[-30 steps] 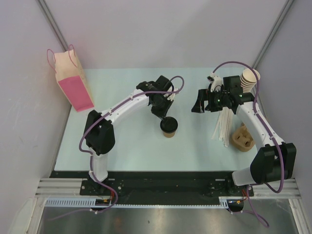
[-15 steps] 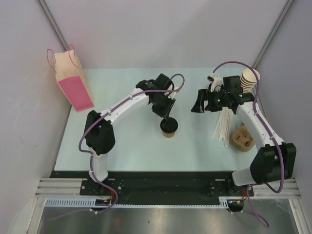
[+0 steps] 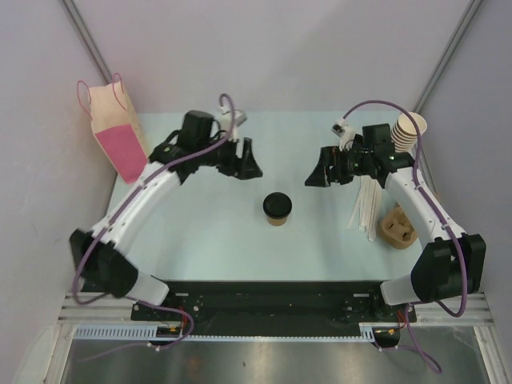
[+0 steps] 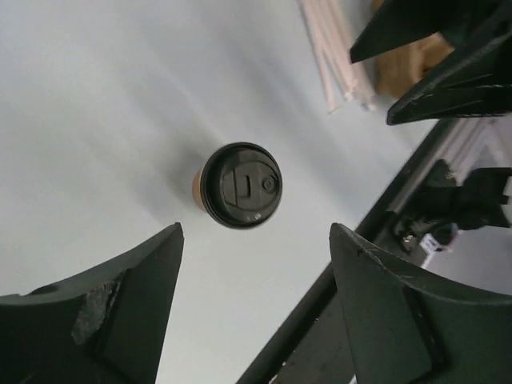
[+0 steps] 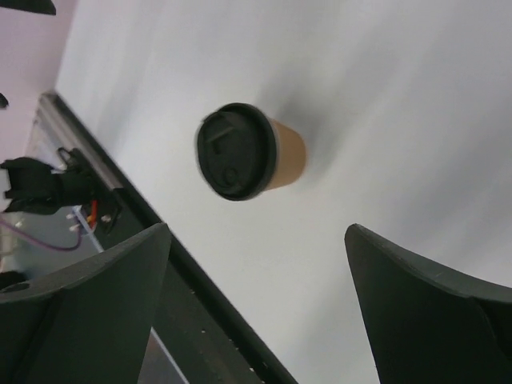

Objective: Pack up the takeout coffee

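Pale mint tabletop [image 3: 216,240] between grey partition walls, and down at the business end the left gripper [image 3: 246,168] has its dark fingers [image 4: 128,304] spread wide, nothing between them. The right gripper [image 3: 317,178] mirrors it, fingers [image 5: 88,304] just as far apart and just as empty. Both wrist views look slantwise down past the tips at the same target: the tan paper cup with a round black plastic lid [image 3: 277,207], upright on the table, lidded, touching nothing, roughly midway between the two grippers and a little nearer the arm bases. That open central spot looks deliberate, since either arm could come down on it, and jaws this wide would clear the lid and close on the paper wall below. Further out on the right sit the stack of lidless tan cups [image 3: 410,130], the bundle of white straws [image 3: 366,204] and the brown moulded-pulp carrier [image 3: 398,226], all well apart from the coffee. Far left stands the pink-and-cream paper bag with looped handles [image 3: 120,144], mouth upward, presumably the destination. It is on the left arm's side, so I'd expect that arm to carry the cup. Nothing is packed yet.
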Available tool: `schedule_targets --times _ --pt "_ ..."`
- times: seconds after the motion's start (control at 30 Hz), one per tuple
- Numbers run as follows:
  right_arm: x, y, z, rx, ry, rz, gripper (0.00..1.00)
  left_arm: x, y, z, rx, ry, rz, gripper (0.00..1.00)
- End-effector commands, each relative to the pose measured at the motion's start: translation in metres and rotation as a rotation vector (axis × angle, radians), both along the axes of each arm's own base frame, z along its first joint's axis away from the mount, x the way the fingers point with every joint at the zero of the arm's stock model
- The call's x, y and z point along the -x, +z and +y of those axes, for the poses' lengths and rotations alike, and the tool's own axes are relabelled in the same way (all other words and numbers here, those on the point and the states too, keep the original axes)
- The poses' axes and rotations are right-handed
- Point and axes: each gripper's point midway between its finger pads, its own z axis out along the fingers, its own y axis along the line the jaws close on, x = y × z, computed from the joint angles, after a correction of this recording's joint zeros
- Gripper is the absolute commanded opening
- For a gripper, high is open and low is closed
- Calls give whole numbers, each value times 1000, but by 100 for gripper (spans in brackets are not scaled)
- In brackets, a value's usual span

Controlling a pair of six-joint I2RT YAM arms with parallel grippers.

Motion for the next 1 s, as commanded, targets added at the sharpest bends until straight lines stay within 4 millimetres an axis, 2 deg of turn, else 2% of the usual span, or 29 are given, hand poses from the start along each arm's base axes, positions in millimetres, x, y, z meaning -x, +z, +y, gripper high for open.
schedule_targets --times 0.0,0.07,0.1,0.13,0.17,0.2,0.27,0.4,0.5,0.53,0.7,0.97 --pt "23 28 51 -163 193 -10 92 30 47 -4 395 -92 -63 76" --pt "31 28 64 -215 224 59 84 44 45 -10 497 -165 -29 69" --pt "30 24 72 -241 247 86 76 43 47 -15 529 -180 -38 58" --pt "32 22 79 -252 261 107 70 45 37 -17 539 -165 24 52" --pt "29 19 84 -260 267 115 64 43 31 -18 537 -156 48 41" --pt "29 17 87 -271 266 144 56 36 23 -22 539 -152 67 36" --pt "25 7 95 -279 276 174 49 33 13 -27 539 -140 122 26" --pt "21 -3 106 -296 276 223 34 35 -7 -44 528 -143 173 20" --pt "18 -14 108 -294 273 254 28 32 -27 -50 502 -125 209 16" --pt "18 -17 108 -290 272 261 27 31 -36 -50 495 -113 233 15" --pt "17 -34 110 -284 275 313 22 28 -55 -53 473 -102 279 13" --pt "16 -60 106 -251 271 357 20 26 -84 -54 428 -89 347 11"
